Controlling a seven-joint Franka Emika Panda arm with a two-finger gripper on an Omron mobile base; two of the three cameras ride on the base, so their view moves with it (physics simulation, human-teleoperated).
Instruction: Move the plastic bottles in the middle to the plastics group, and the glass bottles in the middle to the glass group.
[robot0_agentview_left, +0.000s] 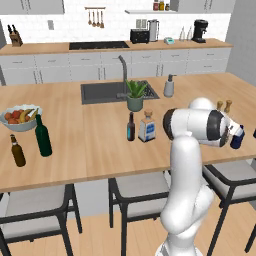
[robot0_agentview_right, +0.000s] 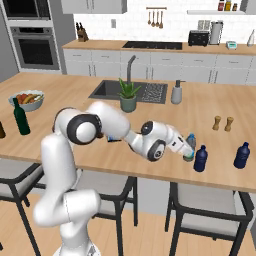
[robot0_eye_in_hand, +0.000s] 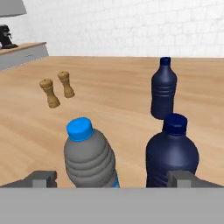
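A white robot arm reaches across a long wooden kitchen island (robot0_agentview_right: 150, 150) toward its right end. Its two-finger gripper (robot0_eye_in_hand: 113, 178) stands spread wide, grasping nothing. Between the fingertips (robot0_eye_in_hand: 43, 178), seen from the hand camera, stands a small clear ribbed plastic water bottle with a blue cap (robot0_eye_in_hand: 89, 158), upright on the wood. Just beside it is a solid dark blue plastic bottle (robot0_eye_in_hand: 171, 155), and a second dark blue bottle (robot0_eye_in_hand: 163, 89) stands farther off. A pair of small wooden shakers (robot0_eye_in_hand: 57, 89) sits well apart from them.

At the middle of the island stand a squat square clear glass bottle with a cork stopper (robot0_agentview_left: 147, 126) and a slim dark glass bottle (robot0_agentview_left: 131, 126), near each other. At the far left end are a tall dark green wine bottle (robot0_agentview_left: 43, 136), a shorter brown beer bottle (robot0_agentview_left: 17, 151) and a bowl of fruit (robot0_agentview_left: 19, 118).
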